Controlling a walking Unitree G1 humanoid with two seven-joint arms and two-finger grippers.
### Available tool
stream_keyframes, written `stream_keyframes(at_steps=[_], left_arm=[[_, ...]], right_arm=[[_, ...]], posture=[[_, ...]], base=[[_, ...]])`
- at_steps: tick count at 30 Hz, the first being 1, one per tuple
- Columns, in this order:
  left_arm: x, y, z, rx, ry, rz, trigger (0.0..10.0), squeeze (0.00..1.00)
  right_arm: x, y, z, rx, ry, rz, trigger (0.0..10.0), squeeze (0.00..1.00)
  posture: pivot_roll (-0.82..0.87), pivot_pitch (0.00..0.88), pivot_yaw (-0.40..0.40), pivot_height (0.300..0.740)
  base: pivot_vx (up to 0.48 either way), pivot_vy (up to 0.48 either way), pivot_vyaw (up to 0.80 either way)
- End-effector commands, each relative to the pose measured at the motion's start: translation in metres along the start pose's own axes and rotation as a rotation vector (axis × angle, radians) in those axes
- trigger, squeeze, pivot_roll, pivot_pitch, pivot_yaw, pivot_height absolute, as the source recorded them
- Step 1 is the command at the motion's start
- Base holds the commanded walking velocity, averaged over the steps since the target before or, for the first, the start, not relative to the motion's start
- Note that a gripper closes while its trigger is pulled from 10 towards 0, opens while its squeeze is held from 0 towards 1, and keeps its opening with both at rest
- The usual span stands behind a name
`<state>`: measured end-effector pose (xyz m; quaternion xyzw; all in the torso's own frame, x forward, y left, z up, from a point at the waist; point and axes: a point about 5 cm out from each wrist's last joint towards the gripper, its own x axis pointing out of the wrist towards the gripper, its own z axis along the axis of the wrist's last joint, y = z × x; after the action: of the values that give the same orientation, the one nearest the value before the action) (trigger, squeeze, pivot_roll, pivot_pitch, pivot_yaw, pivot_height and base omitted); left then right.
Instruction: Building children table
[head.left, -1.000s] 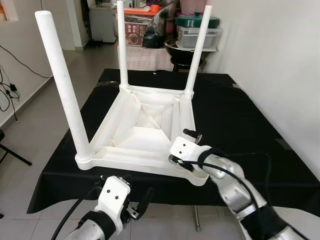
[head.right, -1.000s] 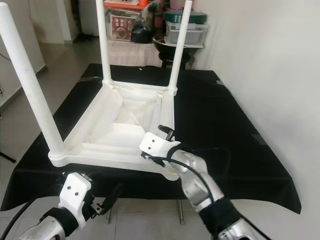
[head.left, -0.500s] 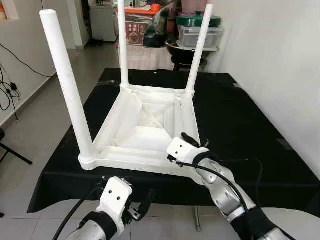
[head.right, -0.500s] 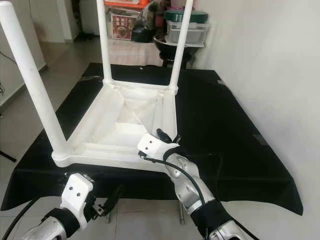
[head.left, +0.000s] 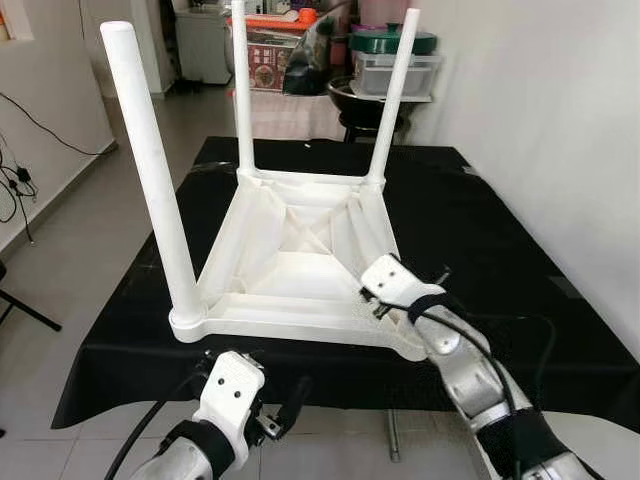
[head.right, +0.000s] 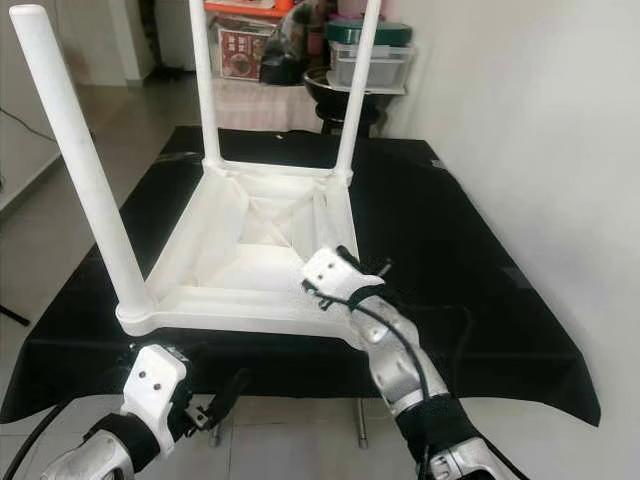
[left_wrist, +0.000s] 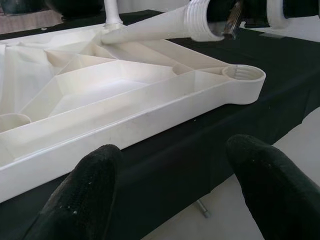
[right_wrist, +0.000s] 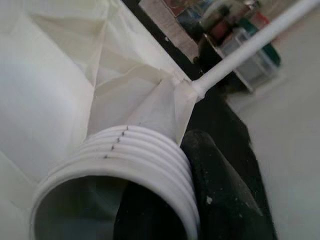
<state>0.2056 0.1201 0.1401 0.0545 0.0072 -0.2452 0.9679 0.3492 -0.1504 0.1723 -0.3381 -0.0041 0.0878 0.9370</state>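
Right claw, seemingly gripping loose leg, has shifted rightward.

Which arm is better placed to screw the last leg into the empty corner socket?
Right. The right gripper grips the loose leg by its threaded end beside the empty socket; the left gripper hangs open in front of the table edge.

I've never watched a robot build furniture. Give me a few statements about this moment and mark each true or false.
1. The white table lies upside down on the black cloth. True.
2. All four legs are screwed in. False: three stand up; the near right corner socket is empty.
3. The right gripper holds a loose leg by its threaded end. True.
4. The left gripper is clamped on the table's edge. False: it is open, apart from the table, in front of its near edge.
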Motion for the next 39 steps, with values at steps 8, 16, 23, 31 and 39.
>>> stream_keyframes(at_steps=[8,16,23,31,39], left_arm=[[0.007,0.013,0.006,-0.034,-0.027,0.038,10.0,0.0],[0.014,0.025,0.022,-0.139,-0.109,0.079,10.0,0.0],[0.019,0.034,0.034,-0.238,-0.172,0.096,10.0,0.0],[0.029,0.039,0.056,-0.514,-0.299,0.049,10.0,0.0],[0.037,0.036,0.088,-0.899,-0.508,-0.156,10.0,0.0]], right_arm=[[-0.003,-0.079,0.003,0.72,-0.128,-0.144,0.0,0.0],[-0.02,-0.123,0.015,0.948,-0.381,-0.09,0.0,0.0],[-0.052,-0.154,0.024,0.893,-0.546,0.059,10.0,0.0],[-0.085,-0.175,0.017,0.774,-0.571,0.18,10.0,0.0],[-0.12,-0.176,0.011,0.653,-0.57,0.424,10.0,0.0]], posture=[[-0.05,0.032,-0.06,0.74],[-0.05,0.017,-0.054,0.74],[-0.04,0.013,-0.052,0.74],[-0.05,0.006,-0.048,0.74],[-0.06,0.0,-0.048,0.74]], base=[[0.0,0.0,0.0],[0.0,0.0,0.0],[0.0,0.0,0.0],[0.0,0.0,0.0],[0.0,0.0,0.0]])
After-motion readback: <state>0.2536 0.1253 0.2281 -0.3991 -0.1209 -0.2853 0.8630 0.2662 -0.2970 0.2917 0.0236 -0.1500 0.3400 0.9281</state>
